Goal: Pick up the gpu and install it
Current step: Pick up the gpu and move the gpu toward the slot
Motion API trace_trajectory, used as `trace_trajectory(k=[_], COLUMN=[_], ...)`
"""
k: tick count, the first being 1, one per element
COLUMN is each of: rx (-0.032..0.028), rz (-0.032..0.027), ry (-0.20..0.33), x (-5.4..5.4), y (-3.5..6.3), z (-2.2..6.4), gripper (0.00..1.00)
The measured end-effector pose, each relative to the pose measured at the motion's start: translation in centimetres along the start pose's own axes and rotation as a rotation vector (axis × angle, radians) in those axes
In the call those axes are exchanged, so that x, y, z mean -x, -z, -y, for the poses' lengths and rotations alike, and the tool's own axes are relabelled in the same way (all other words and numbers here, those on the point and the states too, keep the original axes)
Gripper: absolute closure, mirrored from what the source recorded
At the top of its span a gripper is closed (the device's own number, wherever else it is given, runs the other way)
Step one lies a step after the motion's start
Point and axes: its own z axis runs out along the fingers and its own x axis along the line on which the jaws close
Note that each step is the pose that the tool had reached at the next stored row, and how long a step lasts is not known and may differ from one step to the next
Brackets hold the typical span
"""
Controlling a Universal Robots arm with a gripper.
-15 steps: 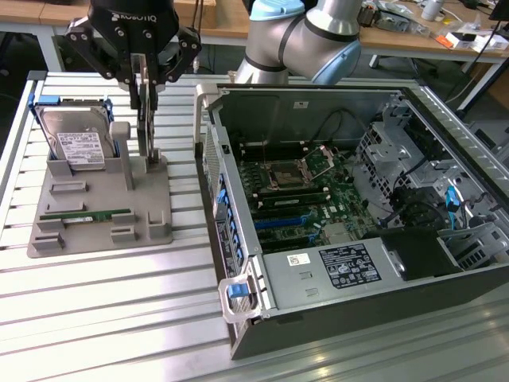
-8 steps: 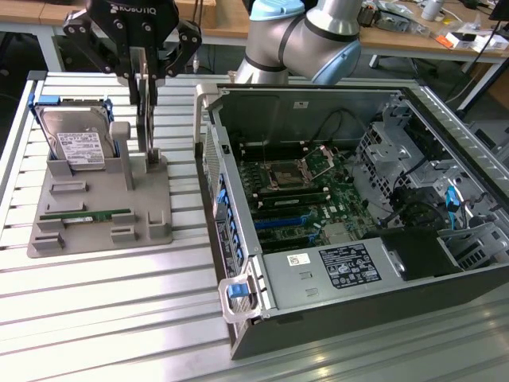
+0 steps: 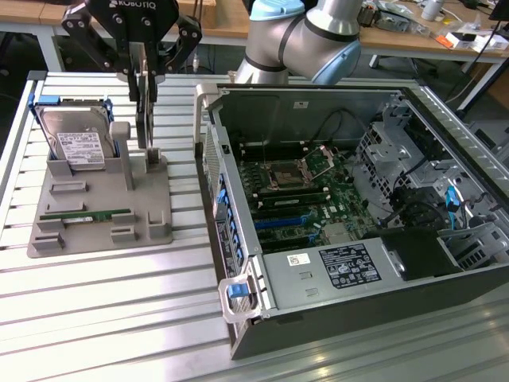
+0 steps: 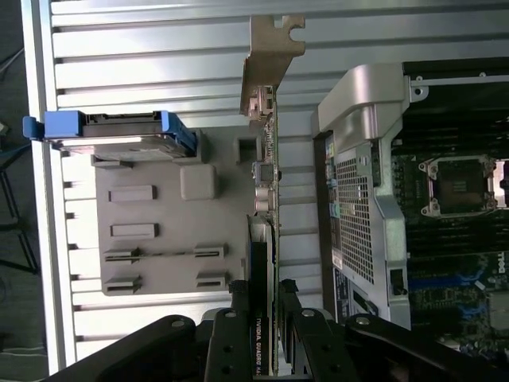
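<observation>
The gpu (image 3: 145,111) stands on edge, a thin black card with a silver bracket (image 4: 270,56) at one end. My gripper (image 3: 143,76) is shut on it from above, one finger on each broad face. In the wrist view the gpu (image 4: 270,167) runs away from the gripper (image 4: 262,306). Its lower edge is at the upright posts of the grey holder tray (image 3: 95,231); whether it still touches them I cannot tell. The open computer case (image 3: 238,263) lies at the exterior view's right, its motherboard (image 3: 302,191) and blue-tipped slots (image 3: 286,220) exposed.
On the grey holder tray (image 4: 167,231) a silver hard drive (image 3: 78,143) leans in a blue frame (image 4: 119,127), and a green memory stick (image 3: 86,215) stands on its long edge. The case's raised side wall (image 4: 358,175) stands between tray and motherboard (image 4: 453,215). The robot arm (image 3: 310,36) stands behind the case's far edge.
</observation>
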Motion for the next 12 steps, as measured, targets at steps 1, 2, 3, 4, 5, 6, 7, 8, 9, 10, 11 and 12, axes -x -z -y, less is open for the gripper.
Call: trace_trajectory(k=[1,2,3,4,5,6,7,8,9,10,11,12], rx=[0.0001,0.0002,0.0003,0.0003,0.0003,0.0003,0.0003,0.0003,0.0003,0.0003,0.0003,0.0003], rz=[0.0,0.0001,0.0001,0.0001,0.0,0.0,0.0001,0.0,0.0,0.0001,0.0,0.0001], ry=[0.0,0.0,0.0,0.0,0.0,0.0,0.0,0.0,0.0,0.0,0.0,0.0], x=[0.0,0.0,0.0,0.0,0.0,0.0,0.0,0.0,0.0,0.0,0.0,0.0], y=[0.12,0.23,0.45,0.61,0.8,0.98,1.1,1.17,1.23,1.34,1.44,1.57], z=[-0.01,-0.01,-0.03,-0.03,-0.04,-0.05,-0.06,-0.06,-0.07,-0.07,-0.08,-0.09], gripper=[0.74,0.74,0.74,0.74,0.74,0.74,0.74,0.74,0.74,0.74,0.74,0.74])
